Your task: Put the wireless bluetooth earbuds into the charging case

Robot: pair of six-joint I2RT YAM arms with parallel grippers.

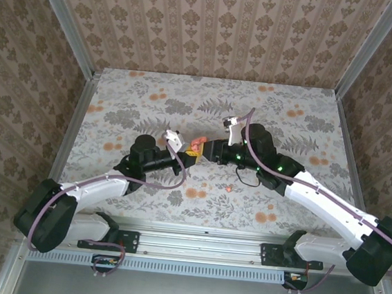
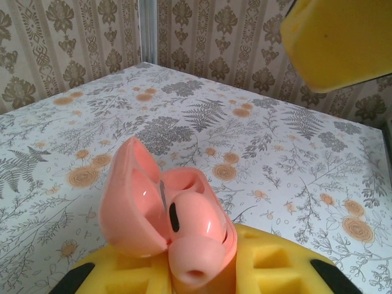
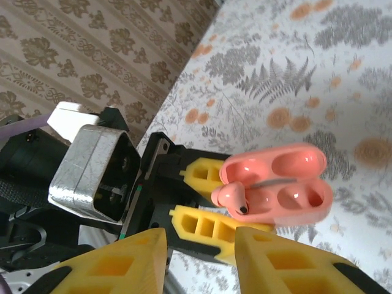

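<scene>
A coral charging case (image 1: pixel 196 145) is held with its lid open above the middle of the table, my left gripper (image 1: pixel 190 155) shut on its base. In the left wrist view the case (image 2: pixel 141 208) rises from between the yellow pads (image 2: pixel 288 269), and one coral earbud (image 2: pixel 196 239) sits partly in a socket with its tip sticking out. The right wrist view shows the case (image 3: pixel 288 184), that earbud (image 3: pixel 233 196) and an empty socket beside it. My right gripper (image 3: pixel 199 245) stands open just short of the case, nothing between its fingers. Another coral earbud (image 1: pixel 229 188) lies on the table.
The floral table (image 1: pixel 290 107) is walled by patterned panels on three sides. Both arms meet over its centre, their wrists close together. One pad of the right gripper (image 2: pixel 337 43) hangs above the case at the upper right of the left wrist view.
</scene>
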